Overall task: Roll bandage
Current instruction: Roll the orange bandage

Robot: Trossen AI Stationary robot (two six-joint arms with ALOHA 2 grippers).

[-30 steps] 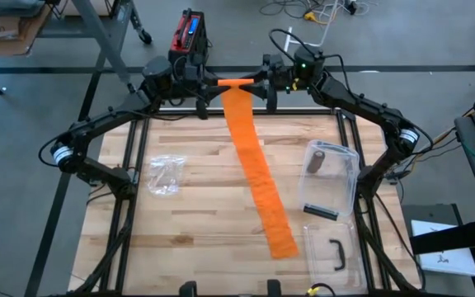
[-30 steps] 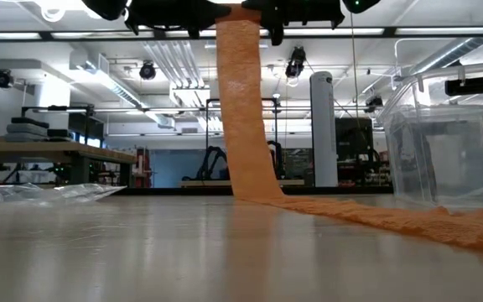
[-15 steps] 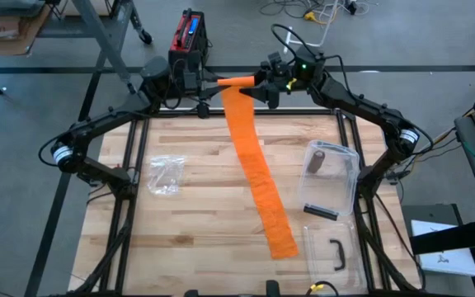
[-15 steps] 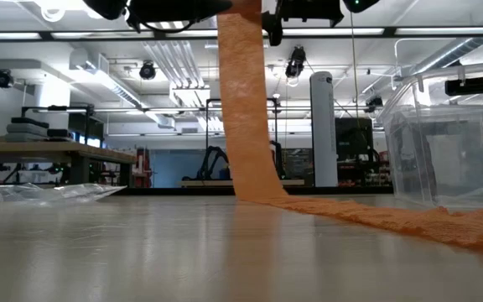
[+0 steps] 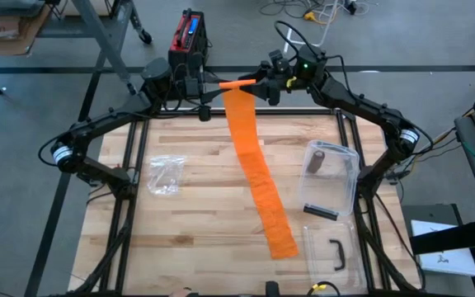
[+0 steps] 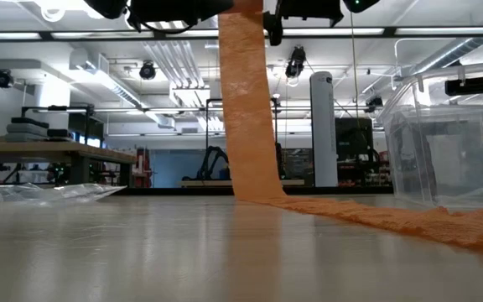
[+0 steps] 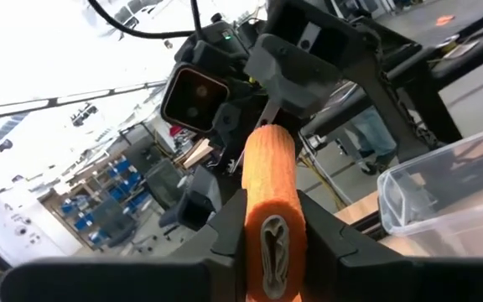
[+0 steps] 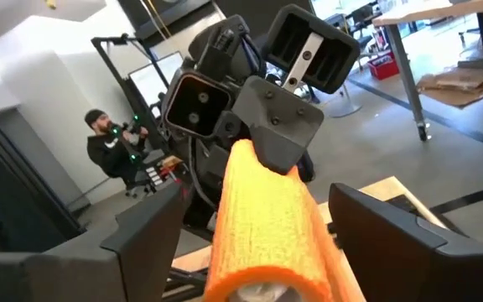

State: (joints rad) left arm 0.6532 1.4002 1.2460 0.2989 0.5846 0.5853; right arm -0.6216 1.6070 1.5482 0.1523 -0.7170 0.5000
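High view: the orange bandage (image 5: 256, 169) hangs from a small rolled start held in the air above the far edge of the tabletop (image 5: 196, 206), between the two arms, and the loose strip runs diagonally down over the wood to end near the front, just beside a clear plastic bin (image 5: 333, 175). A crumpled clear bag (image 5: 164, 175) lies well apart on the left side. The left end effector (image 5: 207, 85) meets the roll from the left, the right end effector (image 5: 258, 82) from the right. Low view: the strip drops from the arms at the top of the picture to the tabletop, then trails flat toward the bin; the weave looks thin and limp, with no stiffness of its own. Left wrist view: the left end effector is clamped on the roll's end, the fabric squeezed flat between its fingers (image 7: 225, 243). Right wrist view: the right fingers (image 8: 141, 231) stand apart on either side of the roll, clear of it, not gripping. Judgement: the bandage is light, soft and compressible, likely slightly grippy rather than slippery; it will sag and unwind if released. Best hold is on the rolled core's ends, pinched firmly, with the hanging strip kept taut so each turn lies even.
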